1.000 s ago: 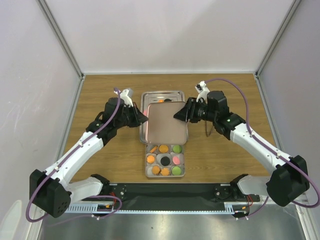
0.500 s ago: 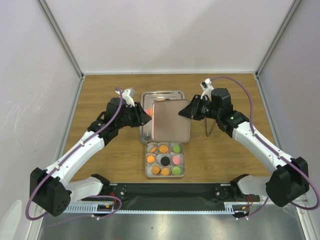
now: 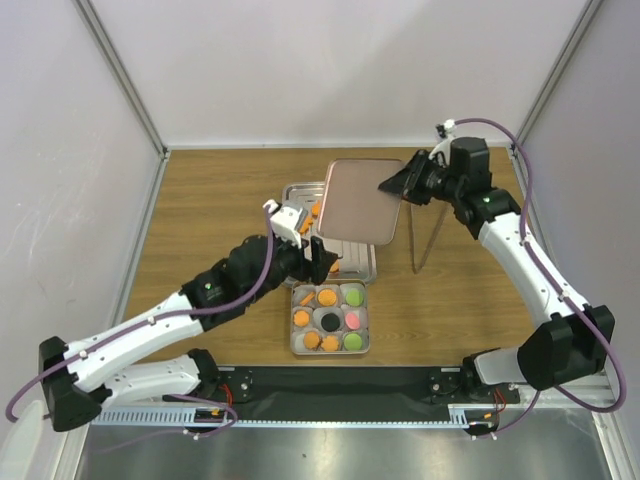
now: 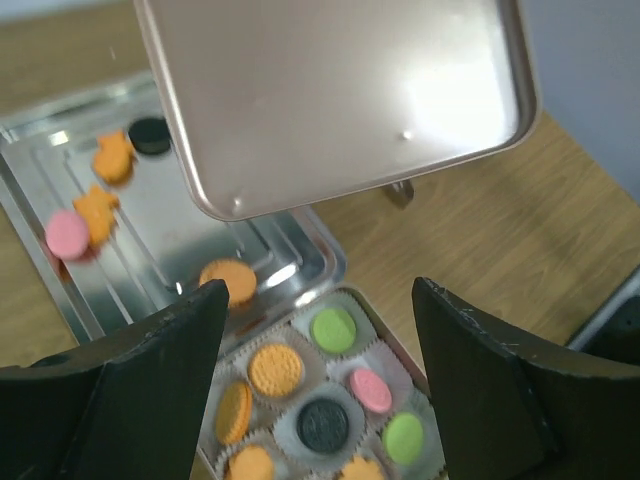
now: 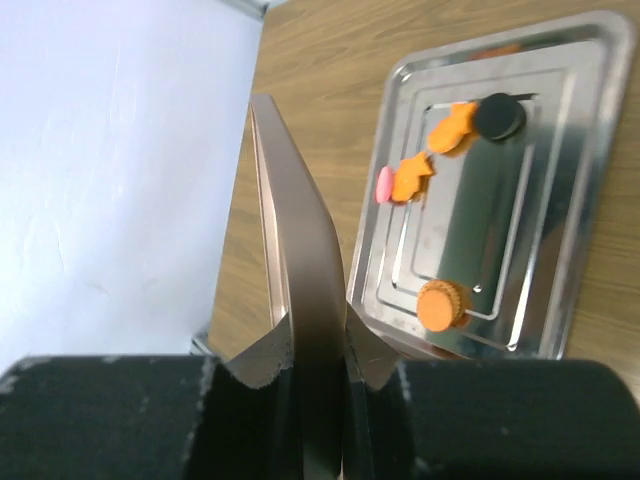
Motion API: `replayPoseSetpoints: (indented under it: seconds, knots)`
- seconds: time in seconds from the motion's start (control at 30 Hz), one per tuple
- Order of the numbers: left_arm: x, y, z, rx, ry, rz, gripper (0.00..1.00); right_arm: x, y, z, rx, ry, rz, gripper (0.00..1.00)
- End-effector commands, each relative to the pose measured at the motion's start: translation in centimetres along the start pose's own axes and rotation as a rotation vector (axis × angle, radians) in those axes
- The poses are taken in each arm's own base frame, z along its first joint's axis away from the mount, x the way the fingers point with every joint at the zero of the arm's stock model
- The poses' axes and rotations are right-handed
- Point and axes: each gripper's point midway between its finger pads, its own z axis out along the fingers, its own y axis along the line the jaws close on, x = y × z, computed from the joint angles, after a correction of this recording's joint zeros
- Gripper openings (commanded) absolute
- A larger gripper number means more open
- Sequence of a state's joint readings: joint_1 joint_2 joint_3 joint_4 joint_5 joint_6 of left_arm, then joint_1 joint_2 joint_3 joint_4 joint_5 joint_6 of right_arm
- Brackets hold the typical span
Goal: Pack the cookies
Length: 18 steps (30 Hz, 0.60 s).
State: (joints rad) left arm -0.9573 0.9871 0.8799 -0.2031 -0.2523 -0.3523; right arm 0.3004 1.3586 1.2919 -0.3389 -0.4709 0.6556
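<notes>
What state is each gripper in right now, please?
Left gripper: open, holding nothing.
Right gripper: closed on the edge of the copper-coloured lid.

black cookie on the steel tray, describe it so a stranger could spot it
Find the shiny steel tray mid-table. Among the loose cookies on it, the black cookie lies near one end beside an orange one. It is the tray's only dark disc; the other black one sits in the box.
</notes>
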Motion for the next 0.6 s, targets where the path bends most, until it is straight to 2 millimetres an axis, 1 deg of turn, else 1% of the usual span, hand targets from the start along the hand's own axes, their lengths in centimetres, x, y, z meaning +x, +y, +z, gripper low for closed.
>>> replayPoseSetpoints:
  seconds: [0.0, 0.03, 0.07, 0.1, 0.13, 0.17, 0.2, 0.23, 0.27, 0.3, 0.33, 0.37, 0.4, 0.43, 0.47, 0.53, 0.57]
  knots:
    - [-5.1, -0.1, -1.0, -0.042, -0.281, 0.112, 0.81, -1.8, 1.1, -1.1, -0.050, 0.008, 0.078, 0.06]
    - [-6.7, -1.0, -1.4, -0.026, -0.355, 0.121, 0.81, -2.0, 0.9, -1.0, -0.043, 0.013, 0.084, 0.06]
    - [-6.4, -2.2, -1.7, -0.013, -0.371, 0.223, 0.82, -2.2, 0.5, -0.7, -0.032, 0.017, 0.092, 0.06]
    - [-6.5, -1.9, -1.6, -0.066, -0.386, 0.290, 0.83, -2.3, 0.6, -0.7, -0.040, 0.024, 0.095, 0.06]
    - [-7.4, -2.5, -1.7, -0.083, -0.437, 0.330, 0.83, -2.9, 0.8, -0.9, -0.045, 0.018, 0.101, 0.06]
    - [-6.4, -3.9, -1.7, -0.069, -0.441, 0.410, 0.83, -3.1, 0.7, -0.7, -0.046, 0.019, 0.108, 0.06]
    - [-5.5, -3.6, -1.0, -0.130, -0.432, 0.595, 0.82, -3.4, 0.9, -0.9, -0.047, 0.015, 0.108, 0.06]
    - [-7.0, -4.5, -1.7, -0.141, -0.537, 0.603, 0.83, -3.5, 0.8, -0.9, -0.042, 0.019, 0.112, 0.06]
    - [-5.6, -4.5, -1.6, -0.163, -0.537, 0.756, 0.84, -4.0, 1.2, -1.1, -0.046, 0.010, 0.106, 0.06]
    - [-5.3, -4.6, -1.4, -0.173, -0.553, 0.797, 0.85, -4.2, 1.2, -1.0, -0.042, 0.011, 0.109, 0.06]
    - [-5.6, -5.3, -1.4, -0.160, -0.600, 0.812, 0.85, -4.3, 1.2, -1.1, -0.041, 0.011, 0.108, 0.06]
    - [-4.8, -5.1, -1.2, -0.164, -0.599, 0.880, 0.85, -4.7, 1.3, -1.3, -0.042, 0.004, 0.111, 0.06]
    - [-4.7, -5.3, -1.2, -0.160, -0.615, 0.906, 0.85, -4.7, 1.3, -1.4, -0.044, 0.009, 0.115, 0.06]
    - [-4.7, -5.9, -1.2, -0.138, -0.656, 0.925, 0.85, -4.8, 1.3, -1.5, -0.046, 0.009, 0.116, 0.06]
    - [-4.3, -5.9, -1.1, -0.143, -0.661, 0.978, 0.86, -4.9, 1.3, -1.6, -0.044, 0.007, 0.119, 0.06]
    - [-4.6, -6.1, -0.9, -0.161, -0.686, 1.006, 0.87, -5.0, 1.4, -1.8, -0.047, 0.002, 0.116, 0.06]
    - [-4.5, -5.9, -0.1, -0.191, -0.675, 1.064, 0.87, -4.9, 1.6, -2.0, -0.049, 0.002, 0.116, 0.06]
